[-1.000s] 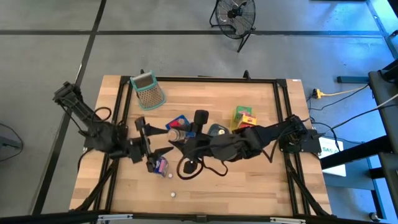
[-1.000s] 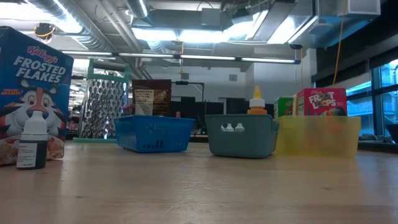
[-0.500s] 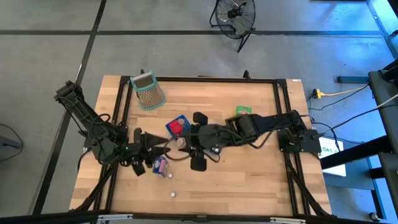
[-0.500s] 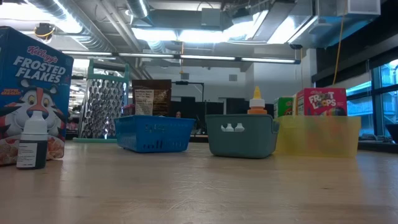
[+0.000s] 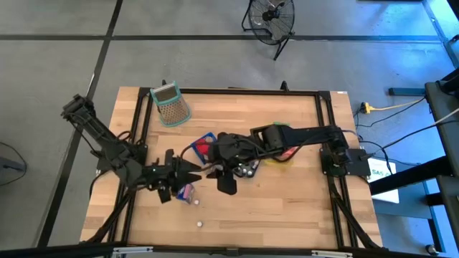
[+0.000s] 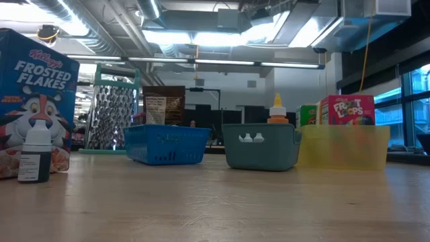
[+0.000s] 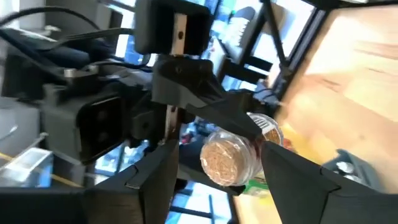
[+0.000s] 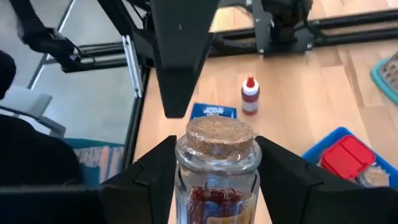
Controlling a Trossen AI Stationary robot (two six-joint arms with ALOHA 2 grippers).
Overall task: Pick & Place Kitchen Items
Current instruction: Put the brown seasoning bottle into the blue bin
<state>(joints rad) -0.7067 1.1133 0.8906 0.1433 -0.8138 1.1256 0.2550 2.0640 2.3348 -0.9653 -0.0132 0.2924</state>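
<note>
Wooden table (image 5: 287, 208) under ceiling lights (image 6: 201, 37)

I noted a grey concrete floor (image 5: 57, 64), a floor fan (image 5: 271, 16), strip lights (image 6: 168, 35) under exposed ducting, windows (image 6: 420, 101).

High view looks straight down; low view looks level across the table (image 6: 215, 202); both wrist views share the cork-topped jar (image 8: 217, 155).
</note>
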